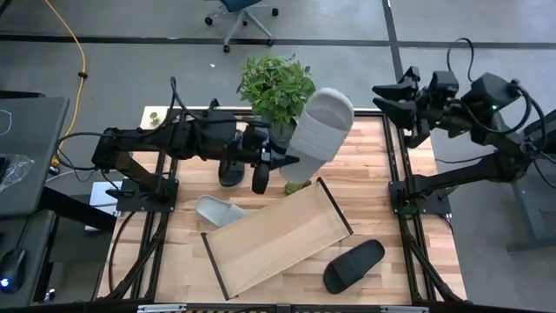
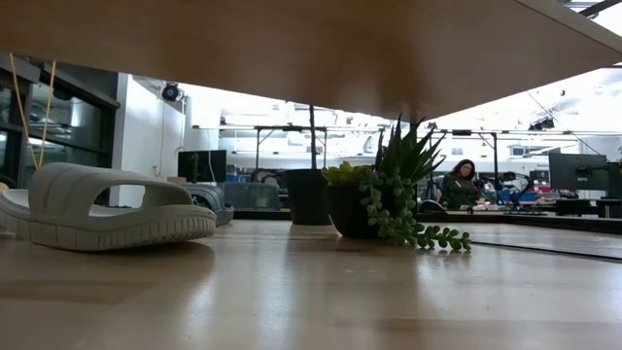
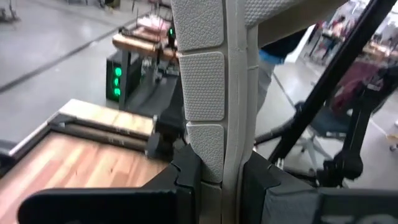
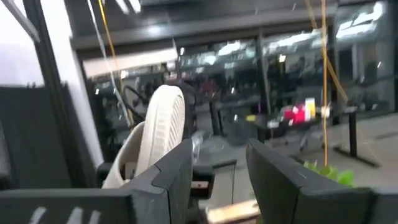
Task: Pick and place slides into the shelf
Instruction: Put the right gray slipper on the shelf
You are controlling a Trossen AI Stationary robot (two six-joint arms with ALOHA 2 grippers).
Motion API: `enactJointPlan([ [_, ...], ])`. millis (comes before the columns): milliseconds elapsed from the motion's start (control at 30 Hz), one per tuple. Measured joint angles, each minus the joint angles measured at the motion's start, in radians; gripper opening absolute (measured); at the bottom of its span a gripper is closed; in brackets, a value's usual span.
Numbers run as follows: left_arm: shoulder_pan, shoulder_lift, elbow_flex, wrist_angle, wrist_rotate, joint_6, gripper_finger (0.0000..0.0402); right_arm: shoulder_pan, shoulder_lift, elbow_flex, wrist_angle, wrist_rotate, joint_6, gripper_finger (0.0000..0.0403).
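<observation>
My left gripper [image 1: 276, 163] is over the middle of the table, shut on a light grey slide [image 1: 321, 126] held in the air near the leafy plant. The shelf [image 1: 278, 239], a light-wood tray with dark edges, lies askew near the front. A second grey slide [image 1: 217, 211] rests sole-down on the table just left of it. A black slide [image 1: 354, 265] lies to its right. My right gripper [image 1: 380, 97] hangs open and empty at the far right, above the table's edge. My left gripper pinches the grey slide at its near end between two fingers. One finger [image 3: 186, 177] lies on the textured sole [image 3: 204, 146], the other on the opposite face. The fingers reach in roughly level from the table's left. The slide is lifted clear and juts out beyond them.
A leafy potted plant [image 1: 276, 87] stands at the far middle, close behind the lifted slide. A small succulent pot [image 1: 295, 185] sits between my left gripper and the shelf. A dark object [image 1: 230, 172] lies under the left arm. In the low view a wooden board's underside [image 2: 311, 49] fills the top.
</observation>
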Motion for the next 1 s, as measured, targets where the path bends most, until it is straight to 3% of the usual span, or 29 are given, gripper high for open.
enactJointPlan([
  [167, -0.027, 0.005, 0.000, 0.002, 0.000, -0.011, 0.0050, 0.000, 0.083, 0.107, -0.115, -0.039, 0.022, 0.0142],
  [433, -0.035, 0.013, 0.000, -0.036, -0.003, -0.016, 0.0051, 0.000, 0.174, 0.201, -0.134, -0.146, 0.016, 0.0142],
  [1000, -0.033, 0.014, 0.000, -0.111, -0.056, 0.001, 0.0051, 0.000, 0.171, 0.216, -0.201, -0.183, 0.049, 0.0144],
])
